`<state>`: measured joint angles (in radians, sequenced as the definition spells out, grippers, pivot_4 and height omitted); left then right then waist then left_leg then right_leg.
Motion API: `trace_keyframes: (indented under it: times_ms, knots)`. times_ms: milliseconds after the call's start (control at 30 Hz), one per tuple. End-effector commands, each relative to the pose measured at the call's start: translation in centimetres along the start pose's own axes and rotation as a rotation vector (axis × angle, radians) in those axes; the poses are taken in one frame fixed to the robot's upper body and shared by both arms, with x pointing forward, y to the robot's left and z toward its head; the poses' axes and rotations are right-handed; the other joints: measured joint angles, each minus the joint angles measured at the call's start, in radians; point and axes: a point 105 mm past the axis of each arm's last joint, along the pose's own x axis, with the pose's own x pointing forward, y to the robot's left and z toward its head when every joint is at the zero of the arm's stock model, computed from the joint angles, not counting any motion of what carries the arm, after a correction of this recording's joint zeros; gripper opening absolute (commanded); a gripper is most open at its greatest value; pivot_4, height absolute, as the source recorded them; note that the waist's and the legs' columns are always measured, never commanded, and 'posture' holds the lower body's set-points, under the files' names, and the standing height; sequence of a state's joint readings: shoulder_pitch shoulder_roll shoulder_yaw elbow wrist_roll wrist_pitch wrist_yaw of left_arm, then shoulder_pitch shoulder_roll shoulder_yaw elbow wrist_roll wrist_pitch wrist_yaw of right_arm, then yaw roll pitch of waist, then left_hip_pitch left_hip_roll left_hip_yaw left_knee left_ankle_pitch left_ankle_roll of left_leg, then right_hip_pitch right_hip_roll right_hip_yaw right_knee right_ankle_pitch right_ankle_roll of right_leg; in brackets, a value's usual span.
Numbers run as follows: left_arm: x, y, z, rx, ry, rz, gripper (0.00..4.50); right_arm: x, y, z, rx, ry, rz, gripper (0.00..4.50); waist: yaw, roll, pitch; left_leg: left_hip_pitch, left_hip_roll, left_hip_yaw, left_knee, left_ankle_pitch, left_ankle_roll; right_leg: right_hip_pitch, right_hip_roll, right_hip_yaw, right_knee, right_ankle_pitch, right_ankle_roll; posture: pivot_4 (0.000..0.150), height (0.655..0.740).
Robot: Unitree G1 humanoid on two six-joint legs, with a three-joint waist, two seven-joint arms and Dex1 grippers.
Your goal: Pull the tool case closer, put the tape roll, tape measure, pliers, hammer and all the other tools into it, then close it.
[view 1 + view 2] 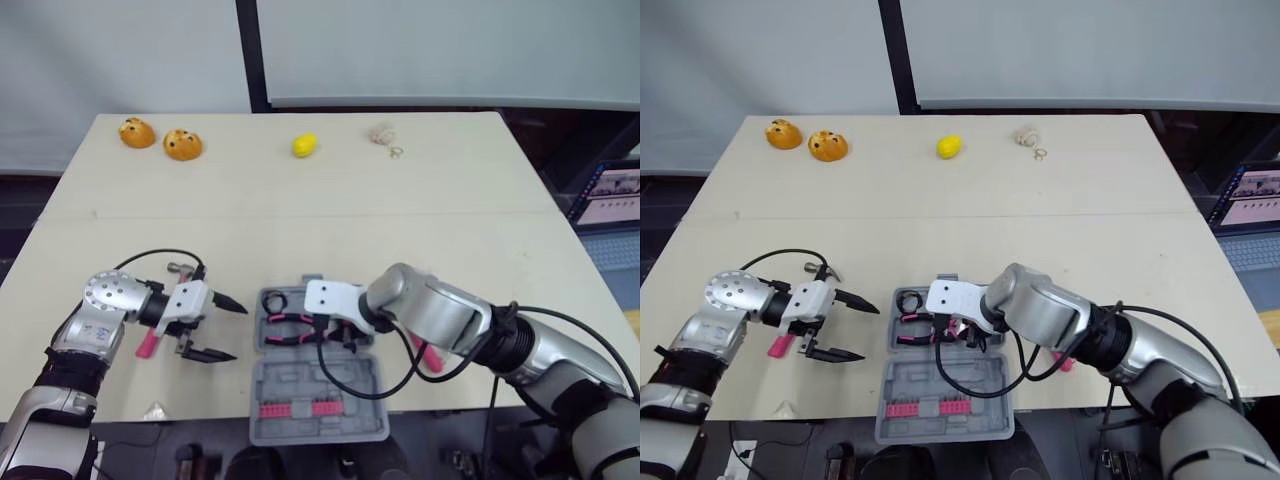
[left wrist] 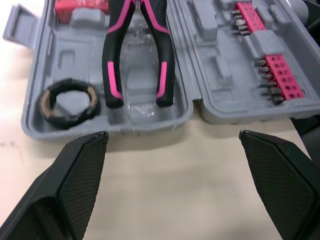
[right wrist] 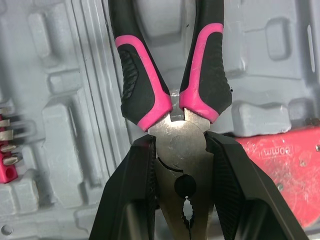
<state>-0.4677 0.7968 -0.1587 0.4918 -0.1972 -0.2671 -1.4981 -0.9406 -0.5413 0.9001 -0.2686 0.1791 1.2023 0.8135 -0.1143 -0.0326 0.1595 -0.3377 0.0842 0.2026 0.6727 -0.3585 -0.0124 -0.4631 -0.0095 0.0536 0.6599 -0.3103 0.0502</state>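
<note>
The grey tool case (image 1: 318, 400) lies open at the table's near edge, with pink bit strips (image 1: 296, 408) in its nearer half. In the farther half lie the black-and-pink pliers (image 2: 137, 55), the tape roll (image 2: 68, 101) and a red tape measure (image 3: 290, 160). My right gripper (image 1: 335, 335) hangs over that half, shut on the pliers' metal head (image 3: 175, 145). Left of the case, my left gripper (image 1: 238, 331) is open and holds nothing. A pink-handled tool (image 1: 147, 345) lies under my left wrist. Another pink tool (image 1: 428, 356) shows right of the case, partly hidden by my right arm.
Along the table's far edge sit two orange toys (image 1: 137, 132) (image 1: 182, 145), a yellow lemon-like thing (image 1: 304, 145) and a small beige object (image 1: 382, 134). A laptop (image 1: 610, 195) stands off the table to the right. The case overhangs the near edge.
</note>
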Motion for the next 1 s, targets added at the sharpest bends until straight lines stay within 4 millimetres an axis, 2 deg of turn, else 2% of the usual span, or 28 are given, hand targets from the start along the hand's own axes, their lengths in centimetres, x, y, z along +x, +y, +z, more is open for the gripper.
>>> trace_keyframes:
  times_ms: [33, 767, 833, 900, 1000]
  knots:
    - [-0.6, 0.5, 0.2, 0.021, 0.006, 0.024, 4.50, -0.4, -0.1, 1.4, -0.055, -0.033, -0.002, 1.00, 0.000, 0.000, 0.000, 0.000, 0.000, 0.000, 0.000, 0.000, 0.000, 0.000, 0.000, 0.000, 0.000, 0.000, 0.000, 0.150, 0.7400]
    - [0.1, 1.0, 0.9, 0.045, -0.019, 0.045, 4.50, 0.9, 0.1, 1.2, -0.046, -0.016, 0.037, 1.00, 0.000, 0.000, 0.000, 0.000, 0.000, 0.000, 0.000, 0.000, 0.000, 0.000, 0.000, 0.000, 0.000, 0.000, 0.000, 0.150, 0.7400]
    - [0.2, 1.0, 1.1, 0.050, -0.030, 0.044, 4.50, 0.1, 0.3, 2.1, -0.032, -0.061, 0.058, 2.04, 0.000, 0.000, 0.000, 0.000, 0.000, 0.000, 0.000, 0.000, 0.000, 0.000, 0.000, 0.000, 0.000, 0.000, 0.000, 0.150, 0.7400]
    - [0.5, 1.0, 1.7, 0.064, -0.048, 0.038, 4.50, -0.9, 0.3, 3.1, -0.019, -0.124, 0.061, 2.83, 0.000, 0.000, 0.000, 0.000, 0.000, 0.000, 0.000, 0.000, 0.000, 0.000, 0.000, 0.000, 0.000, 0.000, 0.000, 0.150, 0.7400]
    - [0.6, 1.0, 2.8, 0.078, -0.078, 0.036, 4.50, -2.5, 0.0, 3.6, 0.036, -0.218, 0.053, 4.30, 0.001, 0.000, 0.000, 0.000, 0.000, 0.000, 0.000, 0.000, 0.000, 0.000, 0.000, 0.000, 0.000, 0.000, 0.000, 0.150, 0.7400]
